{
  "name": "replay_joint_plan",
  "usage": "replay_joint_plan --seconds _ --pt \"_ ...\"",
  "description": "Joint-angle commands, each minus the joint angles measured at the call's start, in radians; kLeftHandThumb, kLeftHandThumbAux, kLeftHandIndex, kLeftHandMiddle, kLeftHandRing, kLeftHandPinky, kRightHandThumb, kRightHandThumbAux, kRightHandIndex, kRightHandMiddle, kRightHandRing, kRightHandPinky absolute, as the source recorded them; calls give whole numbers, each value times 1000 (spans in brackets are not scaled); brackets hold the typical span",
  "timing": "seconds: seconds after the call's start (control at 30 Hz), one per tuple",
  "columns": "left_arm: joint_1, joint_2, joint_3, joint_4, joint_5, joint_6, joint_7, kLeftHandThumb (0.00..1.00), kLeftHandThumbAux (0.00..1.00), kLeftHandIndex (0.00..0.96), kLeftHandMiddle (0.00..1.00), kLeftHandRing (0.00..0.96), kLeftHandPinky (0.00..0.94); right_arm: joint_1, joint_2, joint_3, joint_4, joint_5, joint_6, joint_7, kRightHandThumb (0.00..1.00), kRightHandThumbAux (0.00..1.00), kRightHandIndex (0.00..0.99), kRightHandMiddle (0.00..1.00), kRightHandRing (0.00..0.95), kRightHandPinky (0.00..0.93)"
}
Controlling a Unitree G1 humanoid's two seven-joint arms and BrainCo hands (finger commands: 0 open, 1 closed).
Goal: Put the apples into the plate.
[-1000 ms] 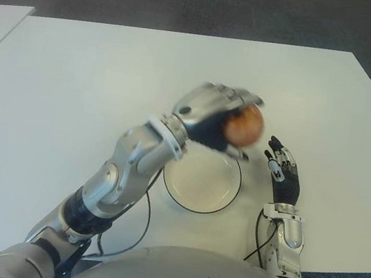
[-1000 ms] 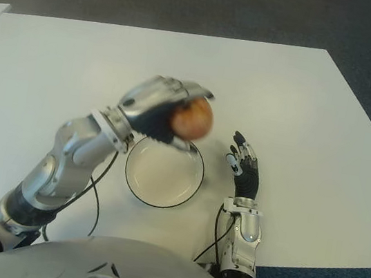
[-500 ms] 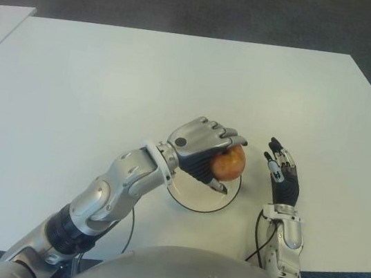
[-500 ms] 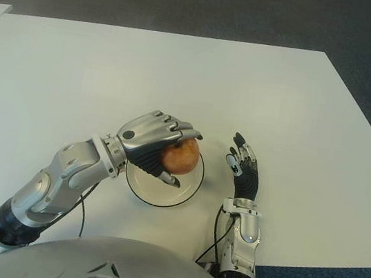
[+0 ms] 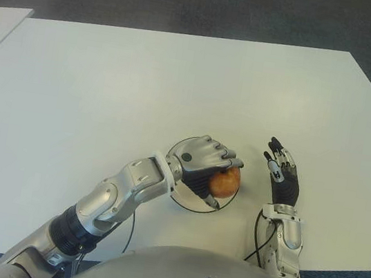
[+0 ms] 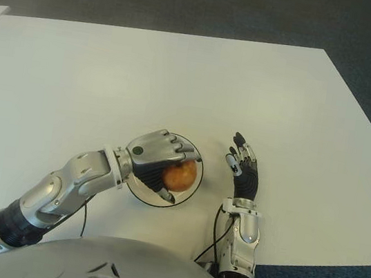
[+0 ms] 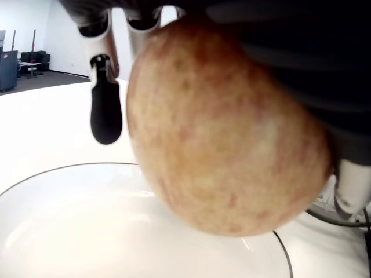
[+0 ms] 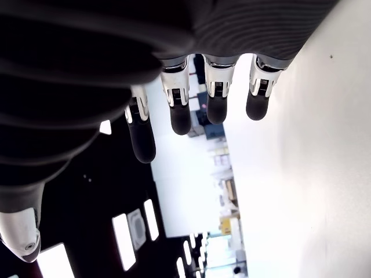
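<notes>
**Lowering apple into plate**

Holding the apple (image 5: 224, 181) in my left hand (image 5: 203, 164), fingers wrapped over its top, thumb under the near side. It sits over the right half of the plate (image 5: 178, 197); wrist view shows its underside just above the white plate floor, and I can't tell whether it's touching yet. Only one apple in view, no others on the table (image 5: 109, 86).

Handling, my guess: round, firm, smooth skin, moderate wt, so it won't crush under finger pressure but will roll once let go. Best hold is what I've got, across the widest part w/ thumb opposing. Plate is shallow w/ a low rim, so a release from any height could send the apple over the edge; better to ease it onto the floor nearer the centre, then spread the fingers.

Right of the plate, my right hand (image 5: 283, 180) is held on edge near the rim, palm facing left, fingers straight and loose, holding nothing. It's close enough that a rolling apple could bump it, otherwise nothing blocks me. A cable (image 5: 258, 230) loops by the right forearm, clear of the plate.
</notes>
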Motion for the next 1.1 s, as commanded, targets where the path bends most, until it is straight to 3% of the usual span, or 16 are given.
replay_joint_plan --seconds 0.03,0.23,0.37,0.4,0.47,0.57,1.1 --pt "15 5 3 -10 11 -13 -21 861 656 426 563 809 818 45 10 7 32 -11 50 -12 249 568 267 133 68 64" --pt "22 15 4 -16 10 -14 -73 863 653 432 576 812 816 46 13 9 30 -19 47 -20 241 561 275 140 66 57" --pt "23 39 17 6 -10 -54 -56 857 653 447 510 822 816 42 14 9 38 -21 40 -21 249 558 291 156 79 70" --pt "24 42 20 7 -14 -59 -56 814 663 444 619 831 825 40 14 9 41 -21 38 -21 251 554 293 159 81 66" --pt "29 42 24 5 -15 -58 -67 776 673 441 716 839 834 38 13 9 43 -23 36 -20 253 550 294 162 83 63" --pt "41 43 26 0 -7 -53 -79 750 680 438 788 850 840 38 11 10 42 -23 36 -18 253 545 295 164 84 63" --pt "77 79 54 61 31 -112 5 735 683 437 829 860 795 32 7 6 51 -15 27 -5 260 552 285 152 81 79"
